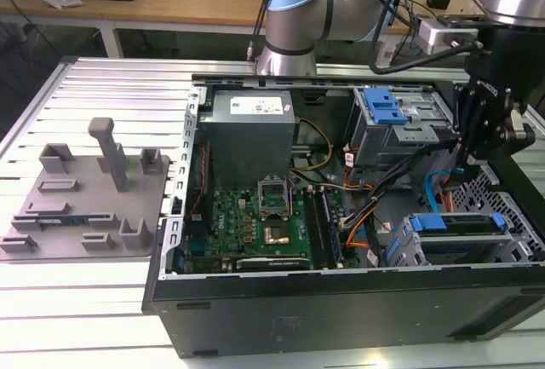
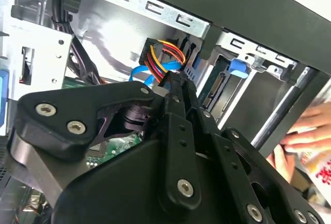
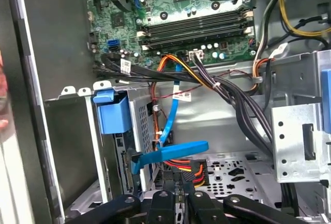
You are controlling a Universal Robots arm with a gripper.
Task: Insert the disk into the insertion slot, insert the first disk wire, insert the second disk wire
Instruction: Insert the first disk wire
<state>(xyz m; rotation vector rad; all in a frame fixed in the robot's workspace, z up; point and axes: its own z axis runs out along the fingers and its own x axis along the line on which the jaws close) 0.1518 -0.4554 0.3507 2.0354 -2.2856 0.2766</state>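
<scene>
Tool (image 2: 174, 81) gripping red-yellow disk wire (image 2: 165, 53), disk (image 1: 451, 222) flat in insertion slot (image 1: 515, 251)

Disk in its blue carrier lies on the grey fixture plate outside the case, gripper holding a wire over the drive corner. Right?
No. The exterior view shows the disk seated in the insertion slot inside the case. The gripper does hold a disk wire over that corner.

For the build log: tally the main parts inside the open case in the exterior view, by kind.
Power supply: 1
Motherboard: 1
Drive cages: 2 (taller bay, insertion slot)
Disk, seated in the insertion slot: 1
Total: 5
</scene>
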